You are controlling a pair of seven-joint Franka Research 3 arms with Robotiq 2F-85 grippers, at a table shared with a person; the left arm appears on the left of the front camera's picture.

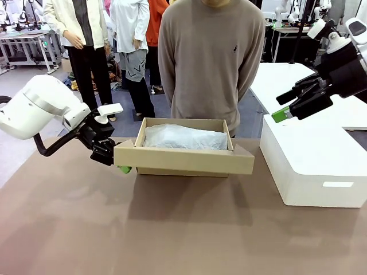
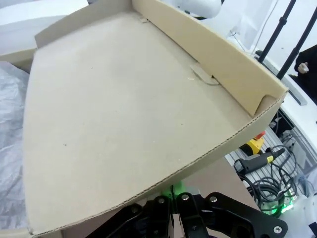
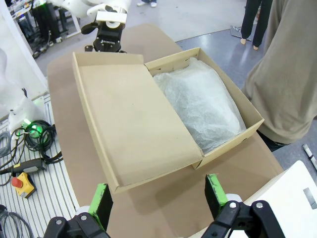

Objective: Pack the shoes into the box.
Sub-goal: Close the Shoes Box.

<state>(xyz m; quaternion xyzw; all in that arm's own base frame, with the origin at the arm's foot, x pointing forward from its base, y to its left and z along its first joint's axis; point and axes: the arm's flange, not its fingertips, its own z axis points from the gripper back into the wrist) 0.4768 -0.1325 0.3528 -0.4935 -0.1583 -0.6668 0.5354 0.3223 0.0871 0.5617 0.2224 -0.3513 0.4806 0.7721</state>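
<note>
- One tan cardboard box (image 1: 183, 159) is seen at the middle of the brown table (image 1: 172, 229), its inside covered by crinkled white tissue paper (image 1: 184, 137); the shoes cannot be made out beneath the paper.
- Its hinged lid (image 3: 131, 124) is held swung open toward the robot's side, the bare inner face being shown in the left wrist view.
- At the lid's left corner the left gripper (image 1: 117, 166) is pressed together, low beside the table top; the lid's edge appears to be pinched, though contact cannot be confirmed.
- Raised to the right, the right gripper (image 1: 281, 114) is kept spread wide and holds nothing; its green fingers (image 3: 101, 201) are seen hanging above the white box.
- A larger white box (image 1: 315, 160) is set just right of the shoebox.
- Behind the far edge, a person in a beige sweater (image 1: 211, 57) is stationed facing the table.
</note>
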